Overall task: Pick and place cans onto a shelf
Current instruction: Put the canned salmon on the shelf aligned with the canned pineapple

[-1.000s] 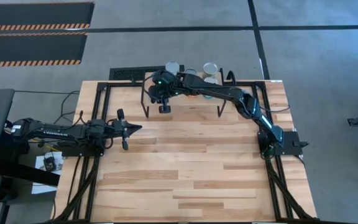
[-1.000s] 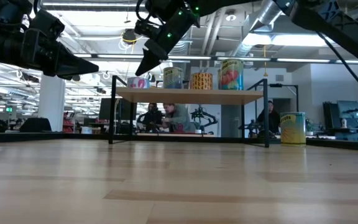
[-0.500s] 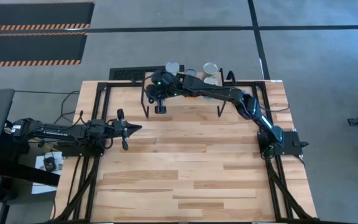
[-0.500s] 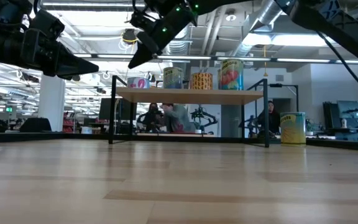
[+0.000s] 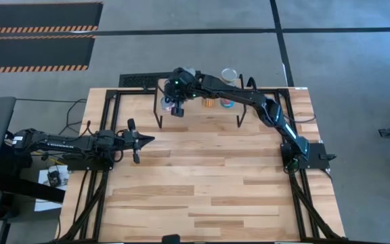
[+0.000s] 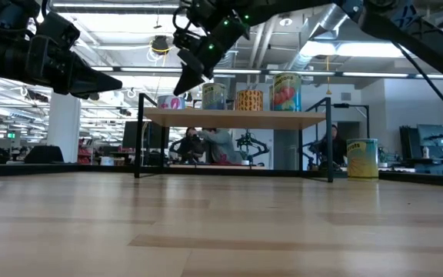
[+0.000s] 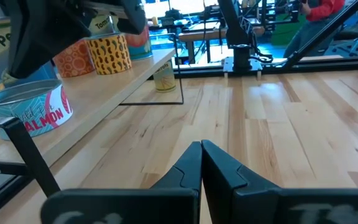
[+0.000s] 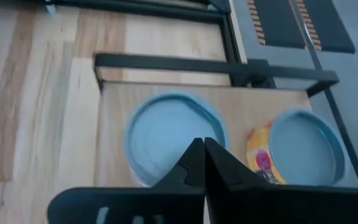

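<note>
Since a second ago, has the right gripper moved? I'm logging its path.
Yes. In the high view the right gripper has moved back slightly, still over the shelf's left end, above the salmon can.

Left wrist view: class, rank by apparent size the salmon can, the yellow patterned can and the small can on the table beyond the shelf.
1. Salmon can, though nearest the camera.
2. Yellow patterned can.
3. Small can on the table, farthest away.

Lighting: bright, even, from ceiling strip lights [image 6: 206, 69]. Tabletop [image 6: 221, 223] foreground blurred in low view. Right wrist view soft; shadows faint.
</note>
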`<action>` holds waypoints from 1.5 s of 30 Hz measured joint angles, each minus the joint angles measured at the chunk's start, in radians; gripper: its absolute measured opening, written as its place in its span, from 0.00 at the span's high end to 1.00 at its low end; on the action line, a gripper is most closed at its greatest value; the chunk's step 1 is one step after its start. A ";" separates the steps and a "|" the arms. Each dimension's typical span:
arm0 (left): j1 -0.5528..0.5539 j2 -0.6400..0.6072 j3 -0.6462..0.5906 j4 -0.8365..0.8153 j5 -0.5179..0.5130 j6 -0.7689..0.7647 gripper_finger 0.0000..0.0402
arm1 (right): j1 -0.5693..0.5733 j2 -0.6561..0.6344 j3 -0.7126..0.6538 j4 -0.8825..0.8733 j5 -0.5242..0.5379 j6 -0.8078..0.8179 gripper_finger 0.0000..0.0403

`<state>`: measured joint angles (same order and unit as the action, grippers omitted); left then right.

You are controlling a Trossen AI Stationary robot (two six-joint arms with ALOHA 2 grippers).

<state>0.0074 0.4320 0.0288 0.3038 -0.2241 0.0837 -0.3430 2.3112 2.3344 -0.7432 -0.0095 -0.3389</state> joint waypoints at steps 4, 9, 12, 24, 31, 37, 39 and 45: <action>0.000 0.000 0.000 0.000 0.000 0.000 1.00 | 0.005 0.000 0.000 -0.015 0.000 0.002 0.96; 0.000 0.000 0.000 0.000 0.000 0.000 1.00 | 0.007 0.000 0.000 -0.024 -0.004 0.001 0.98; 0.000 0.000 0.000 0.000 0.000 0.000 1.00 | 0.005 0.000 0.000 -0.046 0.001 0.002 0.98; 0.000 0.000 0.000 0.000 0.000 0.001 1.00 | 0.006 0.000 0.000 -0.066 0.015 0.001 0.97; 0.000 0.000 0.000 0.000 0.000 0.001 1.00 | 0.007 0.000 0.000 -0.066 0.049 0.001 0.97; 0.000 0.000 0.000 0.000 0.000 0.001 1.00 | 0.005 0.000 0.000 -0.076 0.064 0.000 0.97; 0.000 0.000 0.000 0.000 0.000 0.001 1.00 | 0.006 0.000 0.000 -0.087 0.064 -0.001 0.97; 0.000 0.000 0.000 0.000 0.000 0.001 1.00 | 0.006 0.000 0.000 -0.090 0.064 -0.001 0.96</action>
<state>0.0074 0.4318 0.0288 0.3038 -0.2241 0.0849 -0.3374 2.3112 2.3344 -0.8333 0.0547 -0.3395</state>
